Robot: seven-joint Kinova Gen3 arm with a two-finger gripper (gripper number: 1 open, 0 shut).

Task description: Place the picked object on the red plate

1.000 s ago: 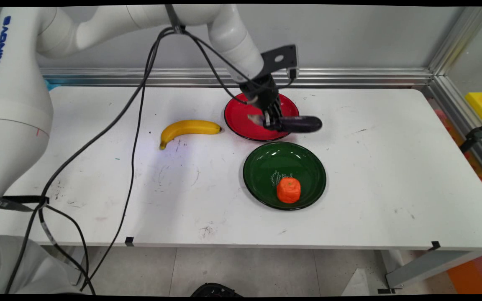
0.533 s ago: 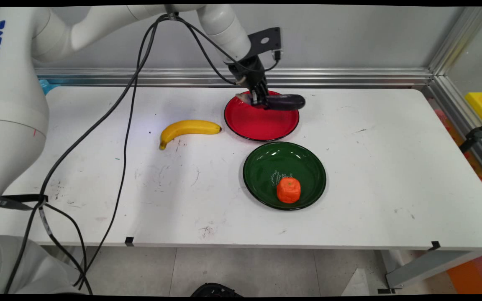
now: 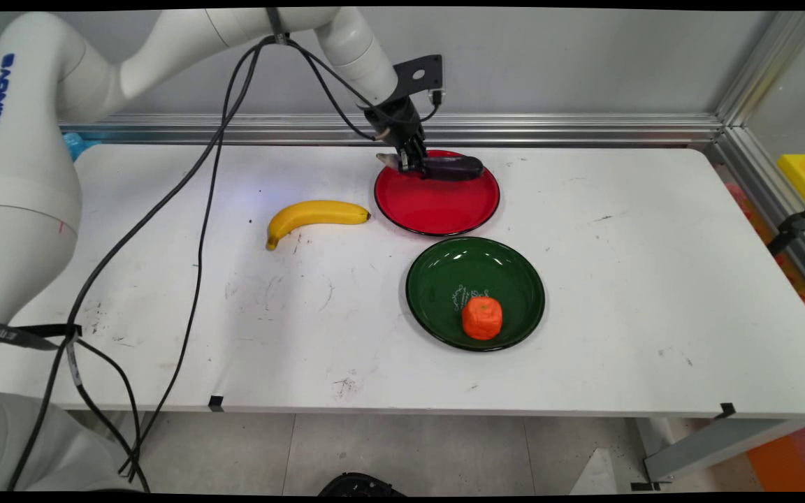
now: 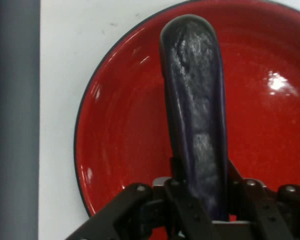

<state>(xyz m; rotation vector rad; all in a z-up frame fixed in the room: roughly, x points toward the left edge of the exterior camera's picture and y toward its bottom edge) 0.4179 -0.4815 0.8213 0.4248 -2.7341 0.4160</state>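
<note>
hand view shows the gripper (image 4: 200, 200) pinching a dark purple eggplant (image 4: 195, 110) near one end, fingers (image 4: 176, 187) pressed against its sides, the long body reaching out toward 12 o'clock over the red plate (image 4: 120, 150). in the main view the gripper (image 3: 409, 162) holds the eggplant (image 3: 453, 168) roughly level above the far rim of the red plate (image 3: 437, 206). a green plate (image 3: 444, 276) sits just beside the red one at about 5 o'clock, carrying an orange vegetable piece (image 3: 482, 317). a banana (image 3: 312, 214) lies on the white table (image 3: 654, 279) at 9 o'clock of the red plate.
</note>
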